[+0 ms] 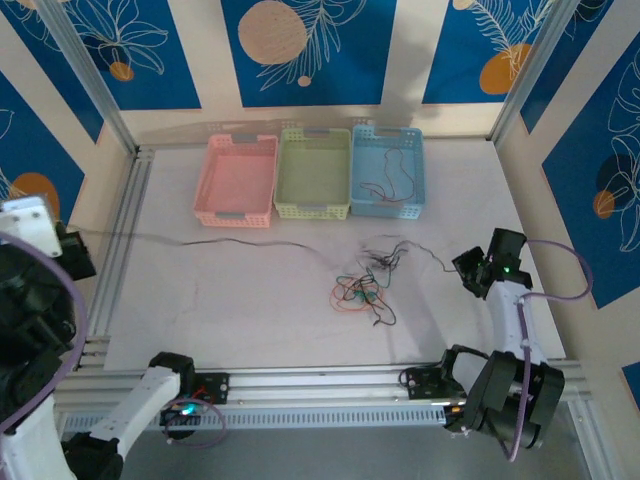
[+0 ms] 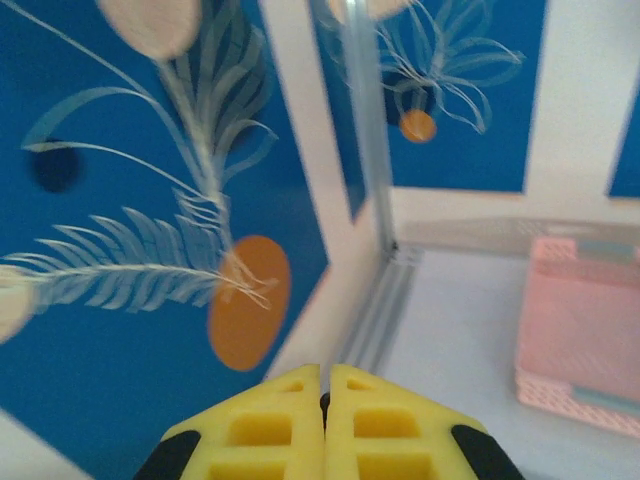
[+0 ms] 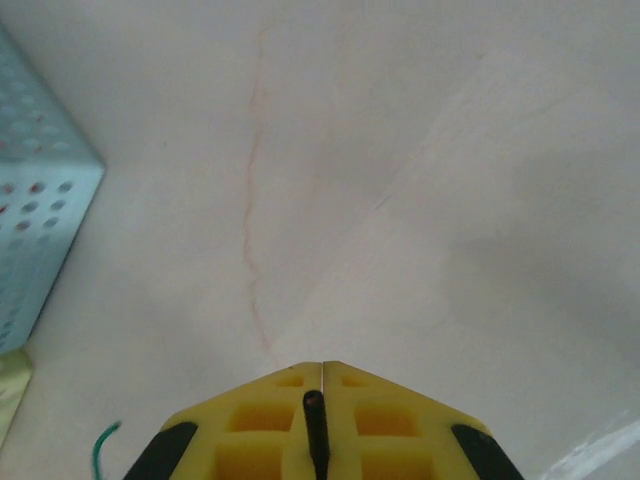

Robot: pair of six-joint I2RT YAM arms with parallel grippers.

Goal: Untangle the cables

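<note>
A knot of thin red, green and black cables (image 1: 360,290) lies on the table right of centre. One long black cable (image 1: 230,241) stretches left from it to my left gripper (image 1: 78,240), held high by the left wall. Its yellow fingers (image 2: 270,425) are shut with a dark bit of cable between them. My right gripper (image 1: 462,268) sits to the right of the knot, shut on the end of a black cable (image 3: 316,430) that runs back to the tangle. A green cable end (image 3: 105,440) shows at the lower left of the right wrist view.
Three baskets stand in a row at the back: pink (image 1: 238,180), yellow-green (image 1: 312,175) and blue (image 1: 388,172). The blue one holds a few loose cables (image 1: 385,186). An aluminium frame rail (image 1: 120,260) borders the table's left edge, with patterned walls around.
</note>
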